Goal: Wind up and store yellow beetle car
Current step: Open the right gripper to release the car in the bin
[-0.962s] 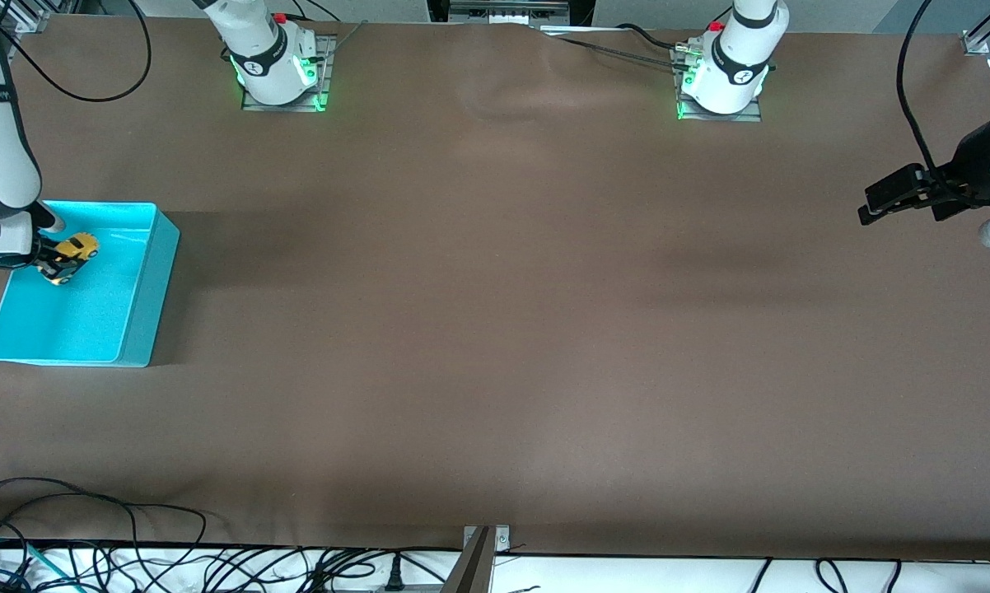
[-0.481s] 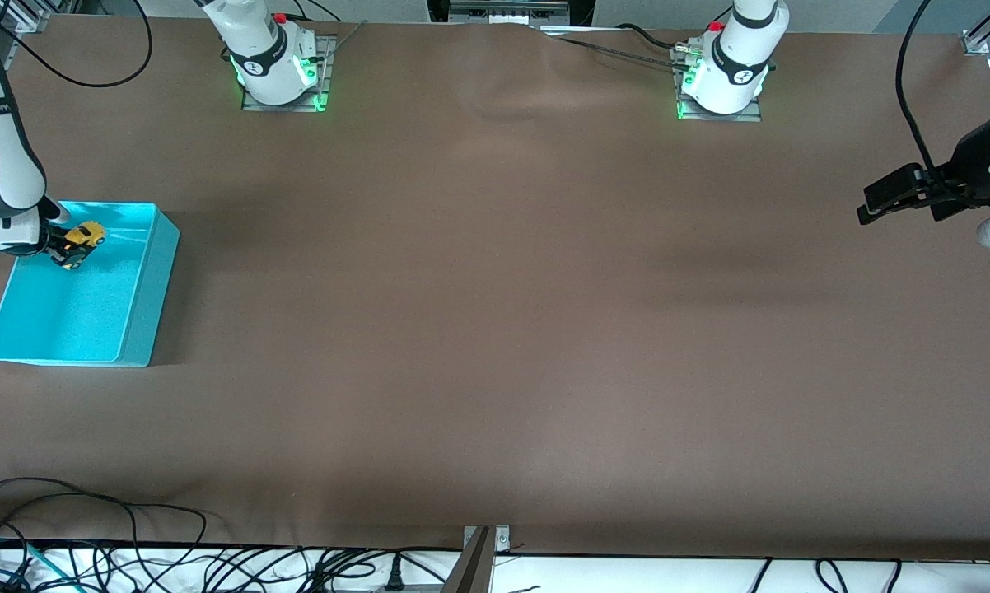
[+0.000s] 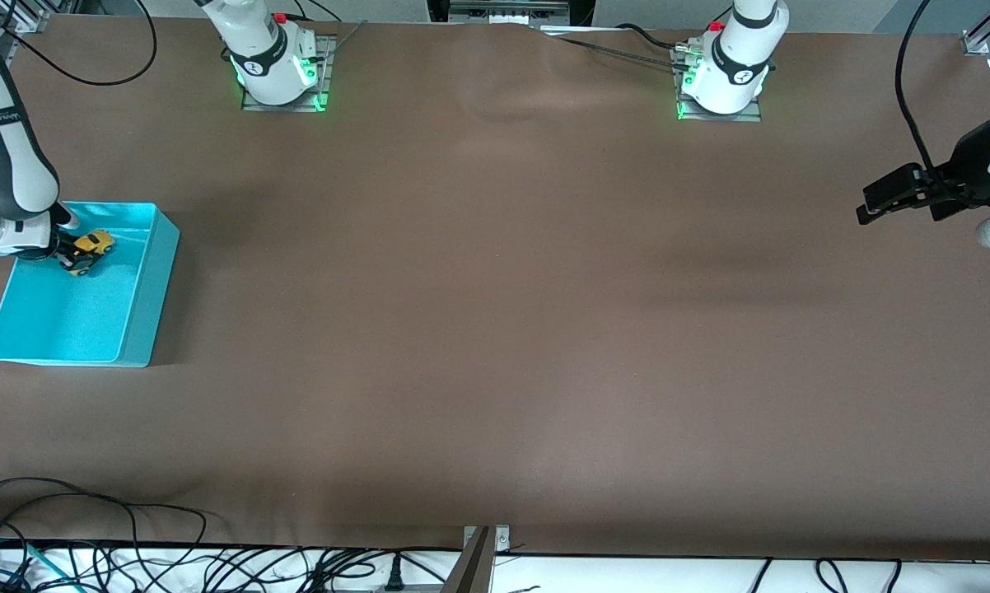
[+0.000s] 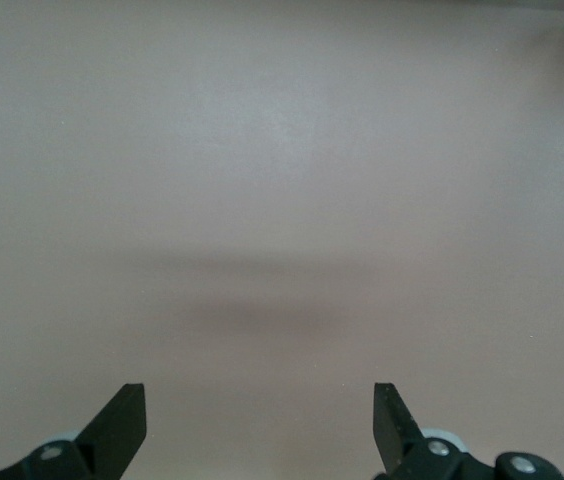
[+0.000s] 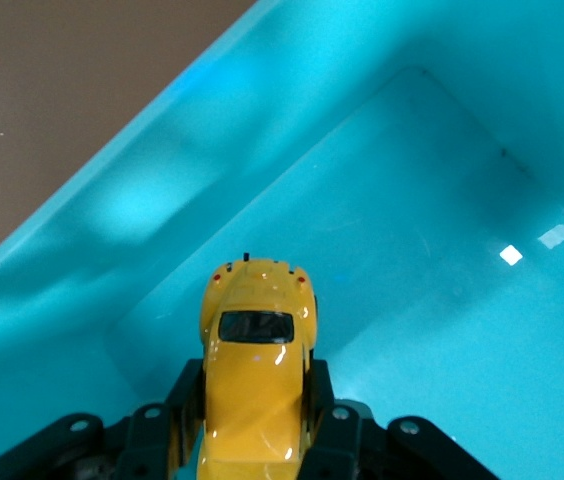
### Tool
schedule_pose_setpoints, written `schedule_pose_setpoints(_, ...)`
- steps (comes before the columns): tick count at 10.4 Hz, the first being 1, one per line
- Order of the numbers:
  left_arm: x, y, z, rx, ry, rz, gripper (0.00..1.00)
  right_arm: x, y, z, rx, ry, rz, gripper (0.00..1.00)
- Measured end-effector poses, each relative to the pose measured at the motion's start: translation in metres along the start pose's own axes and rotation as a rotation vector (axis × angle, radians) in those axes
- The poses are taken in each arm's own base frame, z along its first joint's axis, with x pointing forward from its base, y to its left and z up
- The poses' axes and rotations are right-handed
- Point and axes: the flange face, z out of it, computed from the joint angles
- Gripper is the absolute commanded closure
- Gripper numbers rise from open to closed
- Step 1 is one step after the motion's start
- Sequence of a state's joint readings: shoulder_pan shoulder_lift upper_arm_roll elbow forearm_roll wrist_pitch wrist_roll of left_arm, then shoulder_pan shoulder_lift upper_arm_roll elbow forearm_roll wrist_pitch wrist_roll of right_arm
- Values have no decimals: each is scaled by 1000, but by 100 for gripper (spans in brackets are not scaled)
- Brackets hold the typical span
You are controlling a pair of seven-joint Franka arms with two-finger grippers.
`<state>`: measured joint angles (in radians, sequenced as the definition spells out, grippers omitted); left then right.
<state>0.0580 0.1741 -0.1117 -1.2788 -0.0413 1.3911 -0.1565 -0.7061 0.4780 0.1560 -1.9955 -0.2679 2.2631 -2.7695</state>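
Right hand (image 3: 65,249) clamps the car (image 3: 91,245) low inside the bin (image 3: 145,313), near a corner — storing is almost done, only the release is left. Left hand (image 4: 260,425) waits wide and empty over the counter (image 3: 495,329).

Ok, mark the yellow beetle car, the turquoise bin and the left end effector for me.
yellow beetle car (image 5: 252,375): right wrist view, on its roof.
turquoise bin (image 3: 156,284): front view, on its outer side wall.
left end effector (image 4: 260,420): left wrist view, midway between its open fingertips.
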Motion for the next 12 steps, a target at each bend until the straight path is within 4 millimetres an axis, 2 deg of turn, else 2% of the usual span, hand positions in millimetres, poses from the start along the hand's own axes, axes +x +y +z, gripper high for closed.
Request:
schedule_pose_setpoints(1, 0, 0, 0, 0, 0, 0, 0, -1, -6, 8, 2, 10, 10, 87)
schedule_pose_setpoints(2, 0, 0, 0, 0, 0, 0, 0, -3, -13, 12, 2, 12, 23, 1)
schedule_pose_setpoints(5, 0, 0, 0, -1, 0, 0, 0, -6, -21, 7, -9, 23, 66, 0)
schedule_pose_setpoints(7, 0, 0, 0, -1, 0, 0, 0, -7, -7, -13, -10, 30, 65, 0)
schedule_pose_setpoints(9, 0, 0, 0, -1, 0, 0, 0, -3, 15, -50, -3, 18, 47, 0)
schedule_pose_setpoints(12, 0, 0, 0, -1, 0, 0, 0, 21, 58, -126, -23, -59, 64, 0)
